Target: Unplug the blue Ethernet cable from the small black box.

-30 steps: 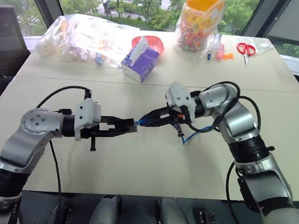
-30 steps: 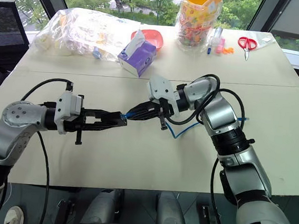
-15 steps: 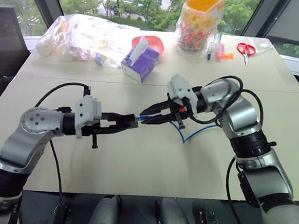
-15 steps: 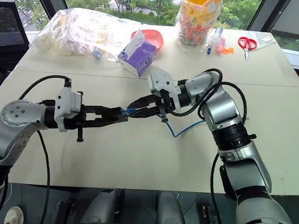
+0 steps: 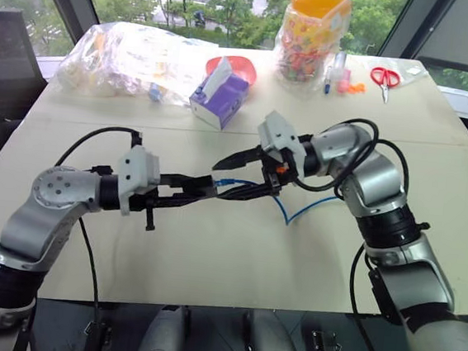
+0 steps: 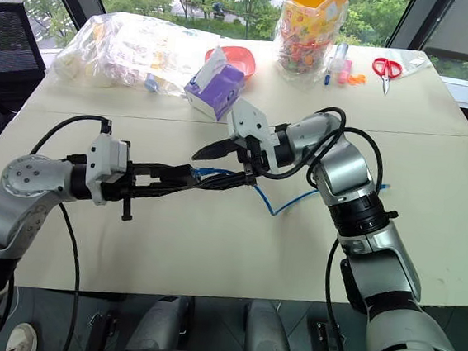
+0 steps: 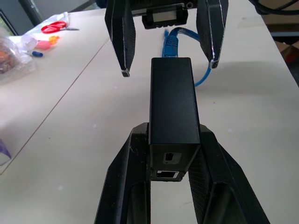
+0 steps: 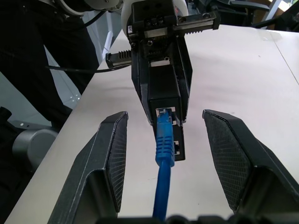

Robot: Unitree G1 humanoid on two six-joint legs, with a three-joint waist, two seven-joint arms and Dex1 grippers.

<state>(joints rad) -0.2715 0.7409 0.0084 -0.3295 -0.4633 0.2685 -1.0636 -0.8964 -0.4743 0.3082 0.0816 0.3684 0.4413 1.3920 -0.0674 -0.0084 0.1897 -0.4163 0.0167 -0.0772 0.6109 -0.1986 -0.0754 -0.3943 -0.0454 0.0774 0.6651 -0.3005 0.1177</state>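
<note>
With the left gripper [image 7: 159, 154] clamping the small black box [image 7: 172, 100], the right gripper [image 8: 170, 154] stood spread around the still-seated blue Ethernet cable [image 8: 164, 140], best pinched at the plug and pulled straight out.

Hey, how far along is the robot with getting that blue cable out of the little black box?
Done: the left end effector is shut on the small black box, held above the table. In hand: the right end effector is open, fingers either side of the plug without gripping. Left: the blue Ethernet cable is still seated in the box's port, so gripping and pulling it out remain.
</note>
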